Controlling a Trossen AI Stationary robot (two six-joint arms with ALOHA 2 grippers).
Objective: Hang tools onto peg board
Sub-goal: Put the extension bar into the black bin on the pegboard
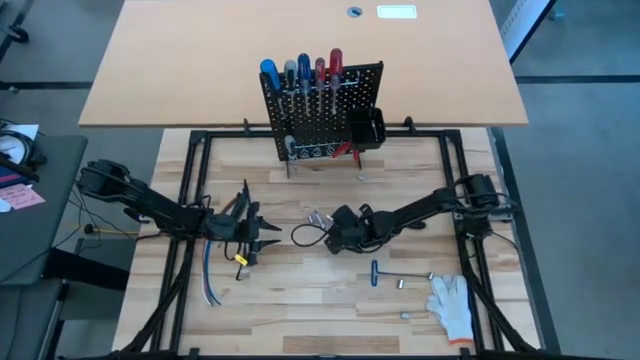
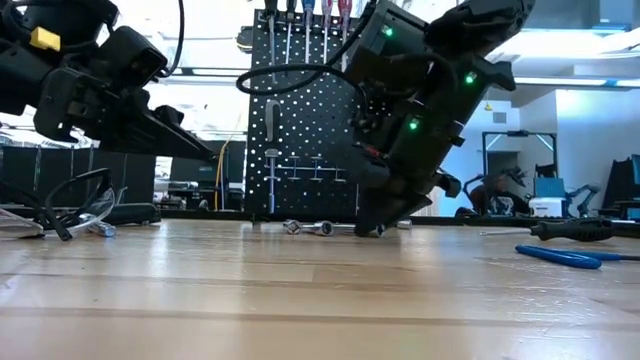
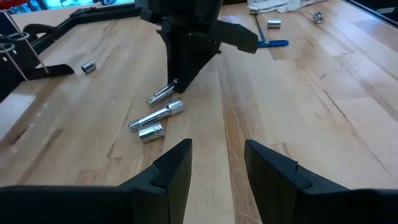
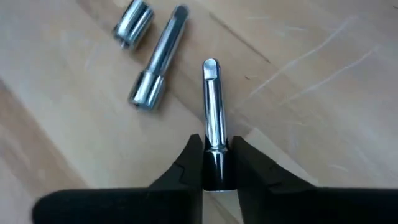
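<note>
Two arms sit low over your tabletop (image 1: 330,300). Your left gripper (image 3: 214,168) hangs with jaws spread, holding nothing. Your right gripper (image 4: 214,165) pinches a shiny metal bit (image 4: 211,106) beside two more bits (image 4: 149,56). Behind stands the peg board (image 1: 320,115).

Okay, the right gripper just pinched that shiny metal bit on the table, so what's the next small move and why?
Probably a short straight lift. The right gripper has its fingers closed on the slim chrome socket extension bit, which still lies on the wooden tabletop beside two other chrome pieces; raising it clears them before heading to the black perforated peg board.
</note>
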